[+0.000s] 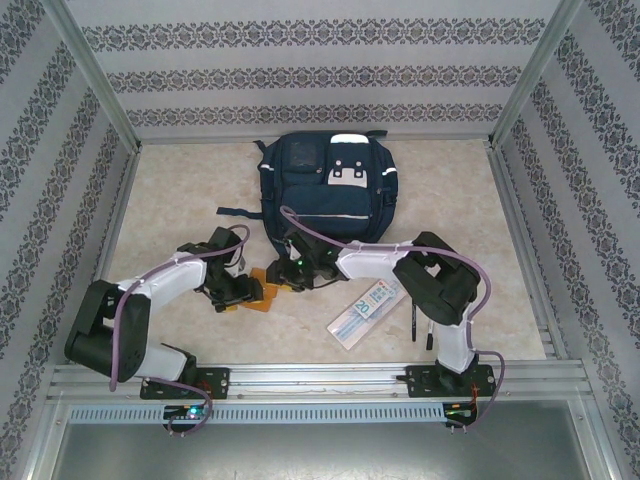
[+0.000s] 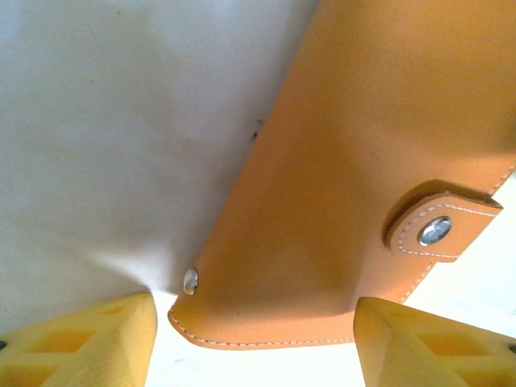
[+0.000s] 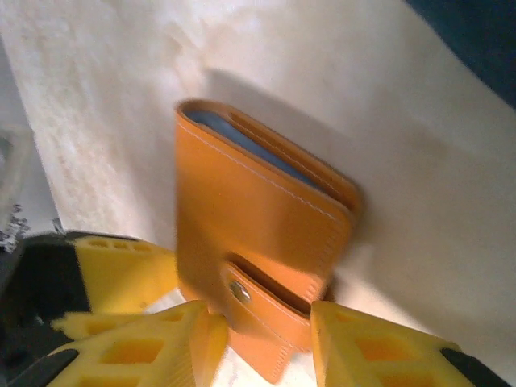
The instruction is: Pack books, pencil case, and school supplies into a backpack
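Observation:
The orange-brown notebook [image 1: 264, 296] lies just in front of the navy backpack [image 1: 325, 185], between both grippers. My right gripper [image 3: 266, 343] is shut on the notebook's [image 3: 250, 218] clasp-tab end, a yellow finger pressed against each side. My left gripper [image 2: 254, 355] stands open, with a stitched corner of the notebook [image 2: 355, 153] between its fingers and a gap on one side only. In the top view the left gripper [image 1: 238, 292] comes from the left and the right gripper [image 1: 292, 274] from the right. The pale pencil case [image 1: 365, 312] lies to the right, with a black pen [image 1: 413, 322] beside it.
The backpack lies flat at the back centre of the table [image 1: 180, 190], front pockets up. Patterned walls and metal frame posts [image 1: 95, 70] close in the left, right and back. A metal rail [image 1: 320, 375] runs along the near edge by the arm bases.

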